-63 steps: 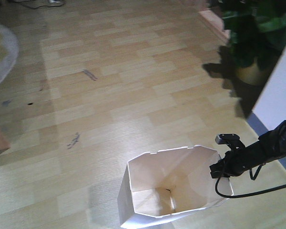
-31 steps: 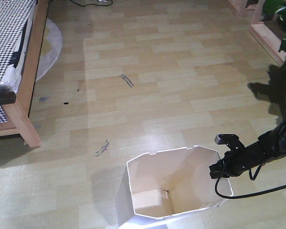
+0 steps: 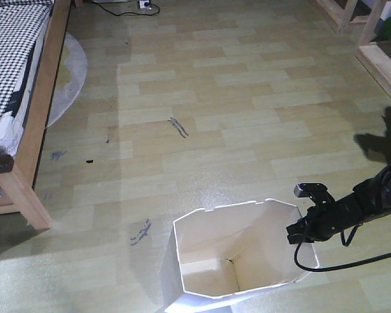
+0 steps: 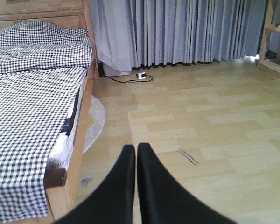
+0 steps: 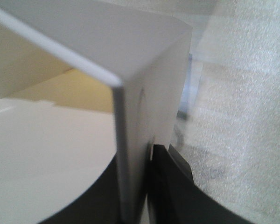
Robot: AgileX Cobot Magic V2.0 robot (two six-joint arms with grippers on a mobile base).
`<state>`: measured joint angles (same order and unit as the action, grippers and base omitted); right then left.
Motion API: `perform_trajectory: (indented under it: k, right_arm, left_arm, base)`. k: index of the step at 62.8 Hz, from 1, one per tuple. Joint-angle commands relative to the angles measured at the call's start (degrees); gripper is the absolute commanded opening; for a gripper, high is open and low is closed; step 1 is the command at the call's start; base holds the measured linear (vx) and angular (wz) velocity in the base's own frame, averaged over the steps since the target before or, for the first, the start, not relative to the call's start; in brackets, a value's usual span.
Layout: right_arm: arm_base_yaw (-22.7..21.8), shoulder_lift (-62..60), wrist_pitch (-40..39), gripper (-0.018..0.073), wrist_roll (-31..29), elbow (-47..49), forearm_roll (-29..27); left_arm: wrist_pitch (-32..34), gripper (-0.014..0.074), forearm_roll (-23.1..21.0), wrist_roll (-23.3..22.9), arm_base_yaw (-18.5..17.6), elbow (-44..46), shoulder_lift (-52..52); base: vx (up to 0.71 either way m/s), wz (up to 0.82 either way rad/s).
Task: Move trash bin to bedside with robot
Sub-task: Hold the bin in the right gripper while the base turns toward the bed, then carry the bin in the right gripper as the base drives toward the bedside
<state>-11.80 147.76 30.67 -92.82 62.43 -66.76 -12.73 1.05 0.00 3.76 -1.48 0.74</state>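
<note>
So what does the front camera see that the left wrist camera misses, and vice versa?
Only the front view shows the white trash bin with the right gripper clamped on its rim. Only the left wrist view shows the grey curtains and the left gripper, shut and empty. Both show the checked bed, the wooden floor and the round rug.

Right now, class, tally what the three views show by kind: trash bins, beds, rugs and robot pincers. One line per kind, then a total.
trash bin: 1
bed: 1
rug: 1
pincers: 2 (left pincer, right pincer)
Total: 5
</note>
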Motion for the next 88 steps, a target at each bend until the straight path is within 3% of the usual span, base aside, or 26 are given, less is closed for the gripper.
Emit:
perform_trajectory:
  k: [1, 88]
  right_arm:
    - [-0.16, -4.31, 12.18, -0.0006, 0.17, 0.37, -2.11]
    - [-0.16, -4.31, 12.18, -0.0006, 0.17, 0.37, -2.11]
  left_arm:
    - [4.06, -0.0006, -0.24, 0.00, 0.06, -1.08, 0.78]
    - [4.06, -0.0006, -0.24, 0.00, 0.06, -1.08, 0.78]
  base:
    - [0.31, 0.02]
    - [0.32, 0.04]
